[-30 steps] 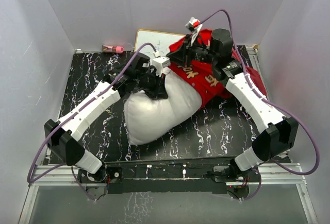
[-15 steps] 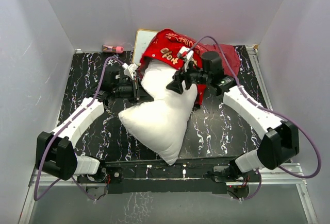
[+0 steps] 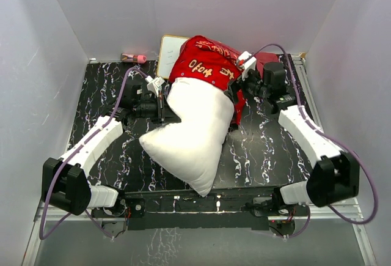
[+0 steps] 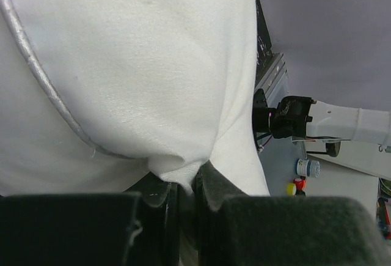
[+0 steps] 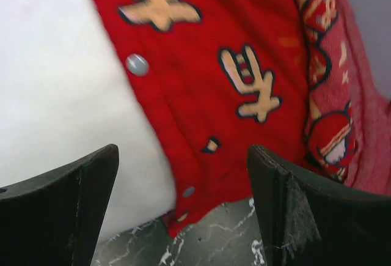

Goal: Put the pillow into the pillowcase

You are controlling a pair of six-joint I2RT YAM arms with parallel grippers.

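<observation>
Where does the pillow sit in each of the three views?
Top external: the pillow at centre, far end covered by the pillowcase.
Left wrist: the pillow fills the upper left, pinched by the left hand.
Right wrist: the pillow at left.
Shared landmark: the red pillowcase, in top and right wrist only.

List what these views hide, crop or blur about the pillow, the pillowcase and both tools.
Top view: the pillowcase covers the far end of the pillow; how deep it sits is hidden.
Top view: the whiteboard is partly behind the pillowcase; its marks are too small.
Left wrist: the pillow overruns the frame around the left tool pinching it.
Right wrist: the frame crops the pillowcase beyond the open right tool; blurred.
</observation>
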